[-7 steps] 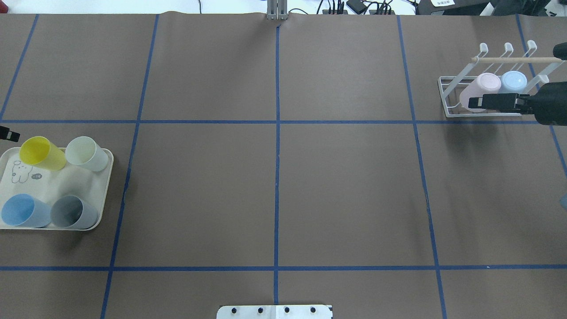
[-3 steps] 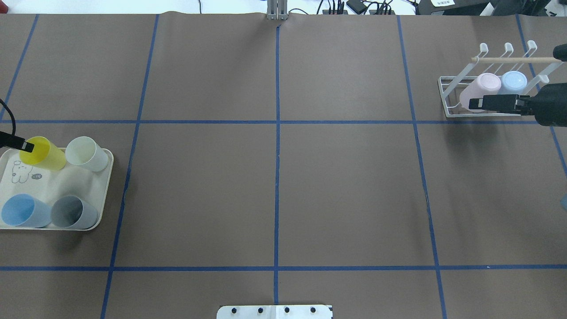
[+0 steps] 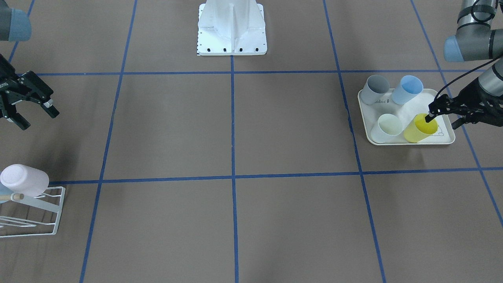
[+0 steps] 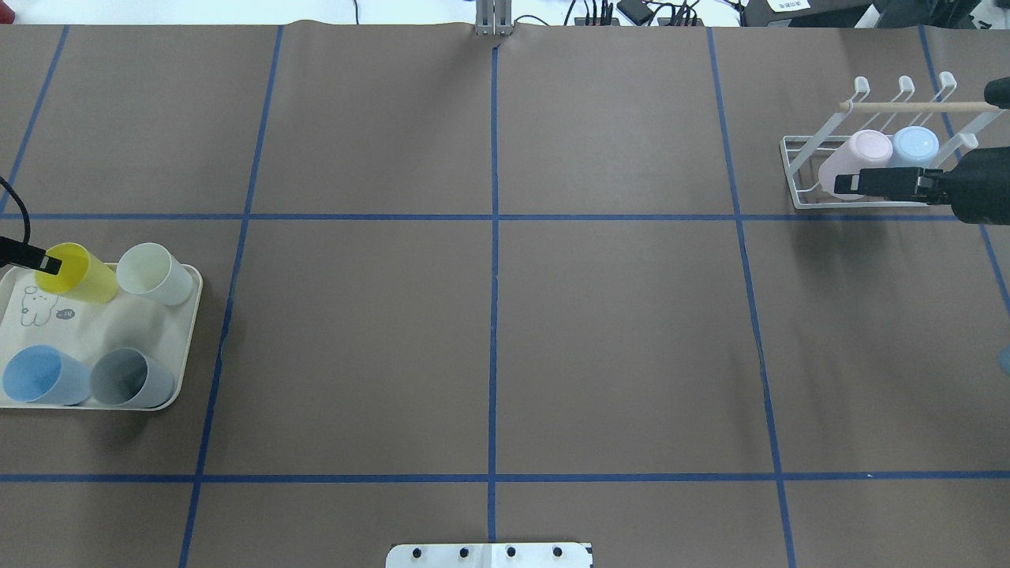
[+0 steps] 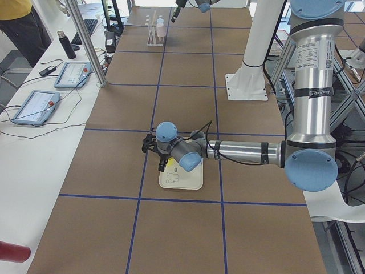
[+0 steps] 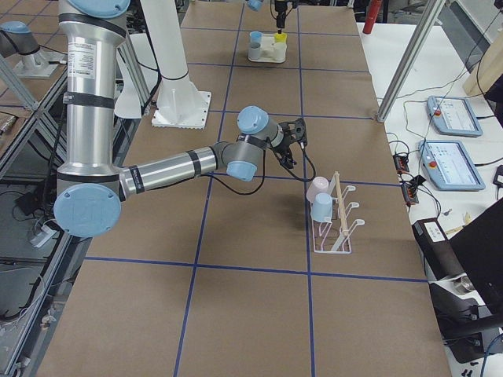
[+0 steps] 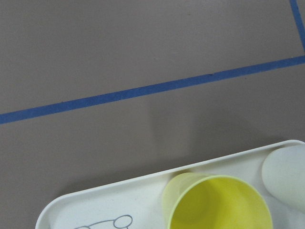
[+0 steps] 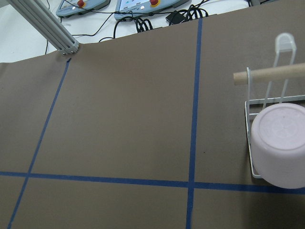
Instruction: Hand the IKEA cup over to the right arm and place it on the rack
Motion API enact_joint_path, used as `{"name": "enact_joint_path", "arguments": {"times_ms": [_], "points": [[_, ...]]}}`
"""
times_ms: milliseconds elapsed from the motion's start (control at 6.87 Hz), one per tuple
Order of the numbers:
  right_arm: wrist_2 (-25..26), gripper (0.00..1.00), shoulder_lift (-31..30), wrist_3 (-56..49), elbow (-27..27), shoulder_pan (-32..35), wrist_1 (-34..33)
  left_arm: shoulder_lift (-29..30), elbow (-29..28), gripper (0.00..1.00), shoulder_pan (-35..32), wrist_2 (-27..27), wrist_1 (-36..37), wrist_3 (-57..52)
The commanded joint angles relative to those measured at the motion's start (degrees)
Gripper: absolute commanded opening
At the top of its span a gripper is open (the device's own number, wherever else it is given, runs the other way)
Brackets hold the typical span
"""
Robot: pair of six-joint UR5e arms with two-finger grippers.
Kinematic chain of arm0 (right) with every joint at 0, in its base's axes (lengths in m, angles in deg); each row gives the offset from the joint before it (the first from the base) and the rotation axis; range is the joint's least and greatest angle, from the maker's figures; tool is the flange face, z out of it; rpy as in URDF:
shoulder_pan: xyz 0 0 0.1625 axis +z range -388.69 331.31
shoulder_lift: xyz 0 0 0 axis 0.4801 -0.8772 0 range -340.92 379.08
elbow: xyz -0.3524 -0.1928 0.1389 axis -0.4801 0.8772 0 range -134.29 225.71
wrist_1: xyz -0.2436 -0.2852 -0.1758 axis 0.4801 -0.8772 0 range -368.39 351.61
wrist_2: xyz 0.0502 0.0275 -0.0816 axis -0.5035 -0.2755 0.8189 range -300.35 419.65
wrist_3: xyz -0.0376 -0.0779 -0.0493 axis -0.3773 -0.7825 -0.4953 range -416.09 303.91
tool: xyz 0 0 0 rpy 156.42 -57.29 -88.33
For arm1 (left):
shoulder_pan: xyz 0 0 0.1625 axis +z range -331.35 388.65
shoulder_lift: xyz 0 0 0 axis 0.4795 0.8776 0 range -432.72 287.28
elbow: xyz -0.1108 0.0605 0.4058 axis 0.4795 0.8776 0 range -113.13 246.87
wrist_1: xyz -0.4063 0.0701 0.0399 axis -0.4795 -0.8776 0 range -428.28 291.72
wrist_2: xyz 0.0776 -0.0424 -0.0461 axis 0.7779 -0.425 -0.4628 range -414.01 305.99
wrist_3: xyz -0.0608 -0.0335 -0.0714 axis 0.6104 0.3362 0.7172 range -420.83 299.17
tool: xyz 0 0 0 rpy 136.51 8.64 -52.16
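Note:
A yellow cup (image 4: 83, 276) stands on the cream tray (image 4: 110, 323) with pale green (image 4: 154, 272), blue (image 4: 43, 375) and grey (image 4: 130, 377) cups. My left gripper (image 3: 443, 120) is open at the yellow cup (image 3: 420, 129). One fingertip (image 4: 49, 264) is over its mouth and the other is outside it. The left wrist view shows the yellow cup (image 7: 217, 202) at the bottom and no fingers. The white wire rack (image 4: 797, 177) at the far right holds a pink cup (image 4: 856, 154) and a light blue cup (image 4: 915, 146). My right gripper (image 3: 37, 118) is open and empty beside the rack.
The rack's wooden rod (image 4: 915, 106) runs across its top. The robot's base plate (image 3: 232, 39) stands at the table's middle edge. Blue tape lines divide the brown table. Tablets and cables lie beyond the far edge (image 8: 143, 14).
My left gripper has moved in from the table's left edge to the yellow cup's rim. The right gripper has stayed almost still by the rack.

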Motion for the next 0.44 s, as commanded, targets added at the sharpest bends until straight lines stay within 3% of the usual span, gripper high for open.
{"name": "enact_joint_path", "arguments": {"times_ms": [0,146,291], "points": [[0.1,1.0,0.0,0.0,0.0,0.0,0.0,1.1,-1.1,0.99,1.4,0.3,0.2,0.6],[0.1,1.0,0.0,0.0,0.0,0.0,0.0,2.4,-3.0,0.95,2.0,0.3,0.3,0.5],[0.1,1.0,0.0,0.0,0.1,0.0,0.0,3.4,-4.2,0.49,2.0,0.4,0.3,0.7]]}}
